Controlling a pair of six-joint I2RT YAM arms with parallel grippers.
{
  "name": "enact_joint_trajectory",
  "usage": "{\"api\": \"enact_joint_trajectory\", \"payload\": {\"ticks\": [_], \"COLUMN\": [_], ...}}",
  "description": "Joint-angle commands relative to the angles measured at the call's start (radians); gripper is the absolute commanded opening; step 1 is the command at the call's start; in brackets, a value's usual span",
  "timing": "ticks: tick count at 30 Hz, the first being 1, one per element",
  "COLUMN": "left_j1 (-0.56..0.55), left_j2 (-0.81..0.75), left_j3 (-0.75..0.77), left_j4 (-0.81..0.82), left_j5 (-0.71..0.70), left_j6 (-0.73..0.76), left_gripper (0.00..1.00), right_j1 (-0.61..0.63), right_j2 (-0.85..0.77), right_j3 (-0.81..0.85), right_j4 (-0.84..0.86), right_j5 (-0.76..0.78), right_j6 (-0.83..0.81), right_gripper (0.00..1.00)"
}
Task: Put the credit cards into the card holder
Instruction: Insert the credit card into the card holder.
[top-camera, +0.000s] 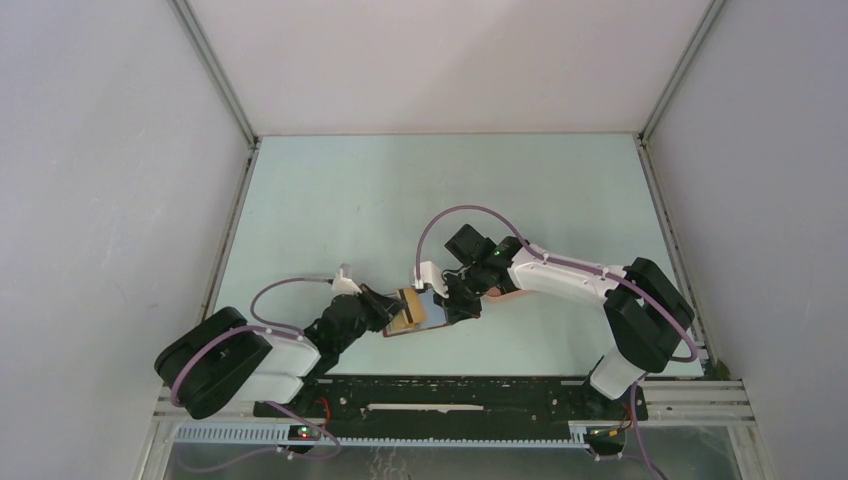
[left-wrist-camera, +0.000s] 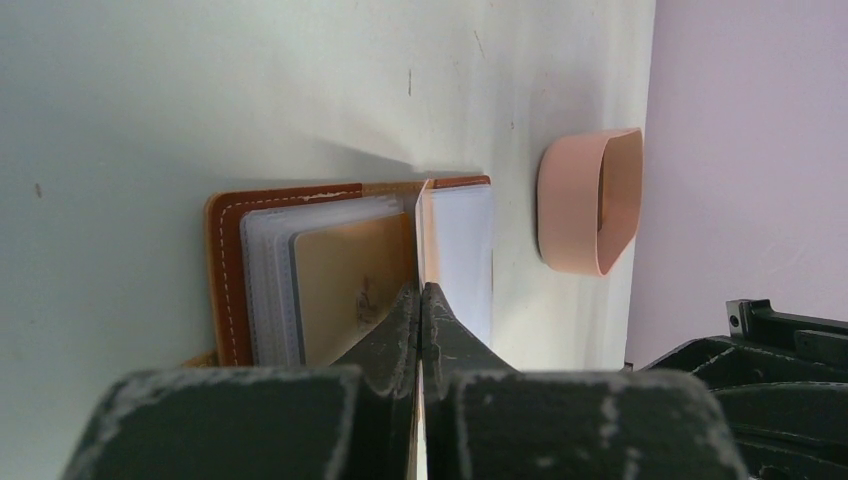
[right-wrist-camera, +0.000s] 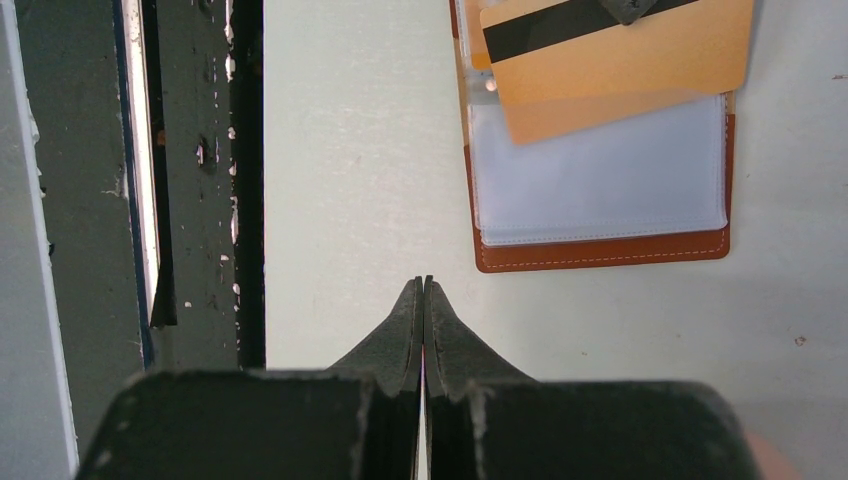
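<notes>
Stitched leather card holder (right-wrist-camera: 600, 190); glossy plastic cards (right-wrist-camera: 640, 60)

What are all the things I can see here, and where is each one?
card holder: one, reddish-brown leather with clear pockets, lying open on the table.
credit cards: two seen, tan-yellow; striped card over the open holder, plain card among the pocket pages.
tray: one, pink, oval, on the table beyond the holder, apart from it.
table: one, pale green.
walls: white, around the table.
left gripper: black, jaws shut on the striped card.
right gripper: black, jaws shut, empty, over bare table beside the holder.
</notes>
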Motion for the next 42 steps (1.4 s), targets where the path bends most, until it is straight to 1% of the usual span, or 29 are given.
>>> {"api": "enact_joint_trajectory", "payload": {"ticks": [1, 9, 20, 25, 27, 32, 42], "left_j1": [-0.008, -0.008, -0.008, -0.008, -0.008, -0.009, -0.007], "left_j2": [0.002, -0.04, -0.085, -0.06, -0.046, -0.007, 0.033], "left_j3": [-0.04, -0.039, -0.021, -0.019, 0.013, 0.028, 0.024], "left_j4": [-0.062, -0.127, -0.209, -0.209, -0.202, -0.18, -0.163], "left_j5": [0.03, 0.039, 0.048, 0.064, 0.071, 0.089, 0.113], "left_j6": [0.001, 0.013, 0.042, 0.055, 0.056, 0.063, 0.055], "left_gripper": [0.0, 0.0, 0.0, 0.0, 0.0, 0.0, 0.0], "right_j1": [-0.006, -0.006, 0.0, 0.0, 0.0, -0.002, -0.003], "right_j2": [-0.031, -0.019, 0.003, 0.02, 0.024, 0.034, 0.068], "right_j3": [0.037, 0.039, 0.042, 0.055, 0.057, 0.064, 0.082], "right_j4": [0.005, 0.01, 0.021, 0.013, 0.014, 0.011, 0.007], "right_j5": [-0.012, -0.003, 0.047, 0.067, 0.069, 0.079, 0.114], "right_j6": [0.011, 0.018, 0.037, 0.049, 0.054, 0.067, 0.098], "right_gripper": [0.01, 0.01, 0.01, 0.01, 0.01, 0.01, 0.02]}}
